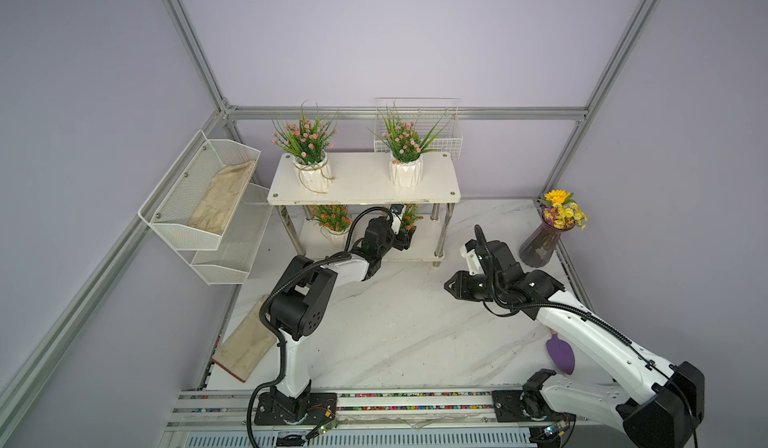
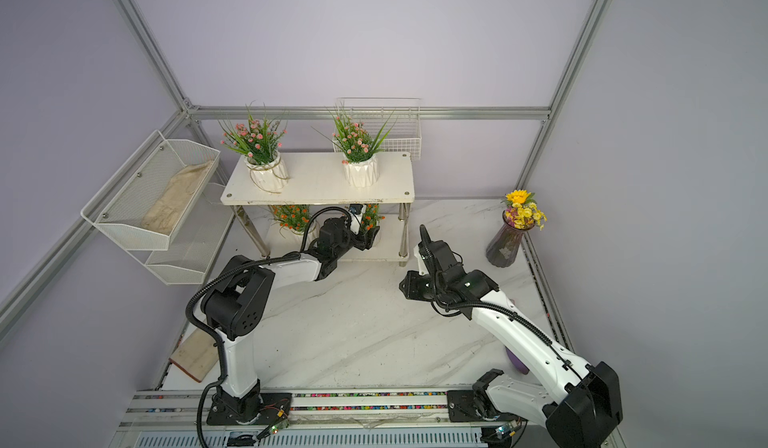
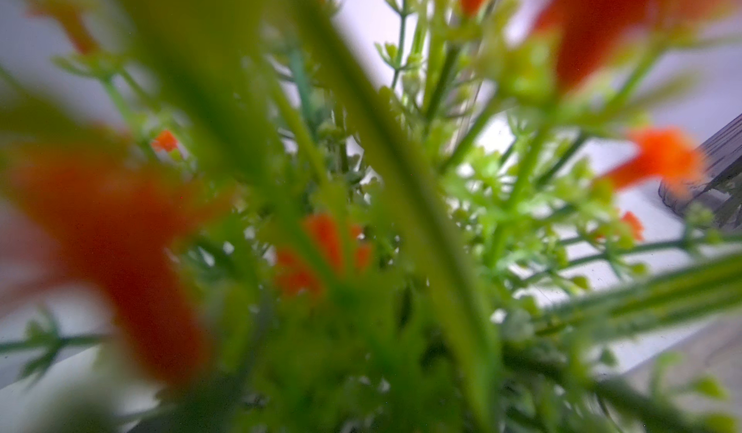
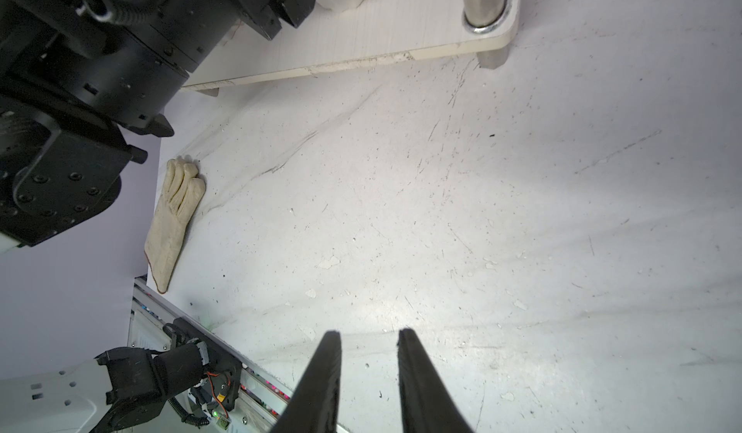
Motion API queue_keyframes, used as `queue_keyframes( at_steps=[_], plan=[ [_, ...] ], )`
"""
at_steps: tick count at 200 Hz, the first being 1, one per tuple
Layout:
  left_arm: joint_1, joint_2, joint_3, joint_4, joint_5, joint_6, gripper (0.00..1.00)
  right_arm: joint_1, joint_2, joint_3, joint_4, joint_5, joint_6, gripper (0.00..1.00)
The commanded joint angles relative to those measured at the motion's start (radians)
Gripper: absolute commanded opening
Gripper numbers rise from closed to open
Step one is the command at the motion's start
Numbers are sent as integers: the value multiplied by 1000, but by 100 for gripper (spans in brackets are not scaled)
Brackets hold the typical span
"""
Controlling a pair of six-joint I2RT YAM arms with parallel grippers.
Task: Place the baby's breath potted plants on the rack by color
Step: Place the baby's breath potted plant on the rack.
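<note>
Top views show your left gripper (image 1: 406,240) clamped on the orange-blossomed green plant in a white pot (image 1: 411,216), lower board of the white chrome-legged rack (image 1: 361,180); right gripper (image 4: 368,334) slightly parted, empty.

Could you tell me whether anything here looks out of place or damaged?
Yes: a cream work glove lies on the table beside the left arm's base, looking stray, and the front edge of the rack's lower board is chipped.

pink plants (image 1: 306,145) atop rack (image 1: 365,190), orange pair (image 1: 332,216) at lwr tier
</note>
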Motion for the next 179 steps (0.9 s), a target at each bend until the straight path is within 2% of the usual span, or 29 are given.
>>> queue_keyframes(
  at_steps=[1, 15, 20, 23, 104, 179],
  plan=[
    [4, -34, 44, 80, 6, -13, 82, -4, -19, -6, -6, 10, 6, 29],
    [4, -40, 35, 78, 2, -11, 88, -3, -19, -6, -6, 9, 4, 29],
    [4, -43, 32, 80, 0, -11, 98, -4, -19, -5, -6, 10, 3, 29],
    [4, -46, 31, 79, 0, -10, 100, -4, -20, -5, -6, 10, 3, 29],
    [1, -132, -45, 61, -33, -9, 100, -4, -23, -9, -6, 19, 0, 31],
    [-52, -277, -278, 22, -112, -59, 100, -4, -7, -11, 16, 20, -15, 35]
  ],
)
